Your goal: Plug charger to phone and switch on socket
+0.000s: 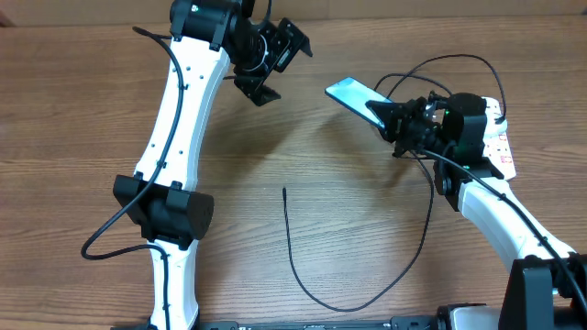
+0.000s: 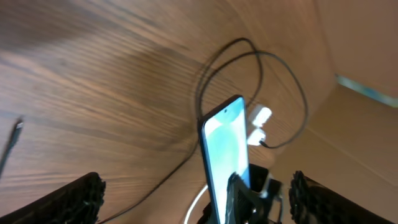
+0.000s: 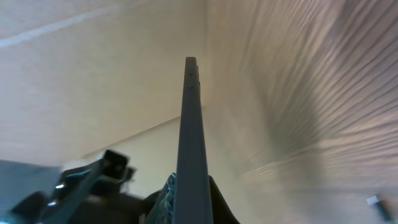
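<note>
My right gripper (image 1: pixel 393 117) is shut on the phone (image 1: pixel 354 93) and holds it above the table, its light blue screen pointing up and to the left. In the right wrist view the phone (image 3: pixel 191 124) shows edge-on, clamped between the fingers (image 3: pixel 221 202). My left gripper (image 1: pixel 278 67) hangs open to the phone's left, well apart from it. From the left wrist the phone (image 2: pixel 225 146) stands ahead between my open fingers (image 2: pixel 68 199). The charger cable (image 1: pixel 316 293) lies on the table, its free tip (image 1: pixel 284 190) in the middle. The white socket (image 1: pixel 500 142) is mostly hidden under the right arm.
The charger cable loops (image 1: pixel 440 62) behind the right gripper and runs down its left side (image 1: pixel 429 206). The left arm (image 1: pixel 174 137) crosses the table's left half. A cardboard wall (image 2: pixel 367 124) rises at the far edge.
</note>
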Tool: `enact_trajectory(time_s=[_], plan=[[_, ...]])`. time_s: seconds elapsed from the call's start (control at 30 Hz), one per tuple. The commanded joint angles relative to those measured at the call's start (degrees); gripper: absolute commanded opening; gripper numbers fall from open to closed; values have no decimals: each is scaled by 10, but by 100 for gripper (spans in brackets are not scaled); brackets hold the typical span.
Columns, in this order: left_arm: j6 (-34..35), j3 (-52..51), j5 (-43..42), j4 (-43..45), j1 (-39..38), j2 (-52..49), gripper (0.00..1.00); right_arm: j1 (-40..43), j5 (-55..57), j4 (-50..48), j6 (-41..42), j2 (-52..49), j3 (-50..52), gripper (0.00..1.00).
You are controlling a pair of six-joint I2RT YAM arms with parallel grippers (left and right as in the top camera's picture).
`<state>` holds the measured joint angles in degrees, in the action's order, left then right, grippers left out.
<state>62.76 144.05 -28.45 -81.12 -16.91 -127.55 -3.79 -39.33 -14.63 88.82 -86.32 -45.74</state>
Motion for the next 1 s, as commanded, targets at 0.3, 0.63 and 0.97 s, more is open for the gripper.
enact_trajectory(time_s=[0.3,0.63,0.97], plan=[[-10,15,-12,28,-5,-2,100,0,-97,-139,150,3,-15,4],[-8,15,21,94,-42,-2,100,-4,-83,-162,172,3,-15,4],[-3,15,72,150,-88,-3,100,-3,-80,-162,224,3,-15,4]])
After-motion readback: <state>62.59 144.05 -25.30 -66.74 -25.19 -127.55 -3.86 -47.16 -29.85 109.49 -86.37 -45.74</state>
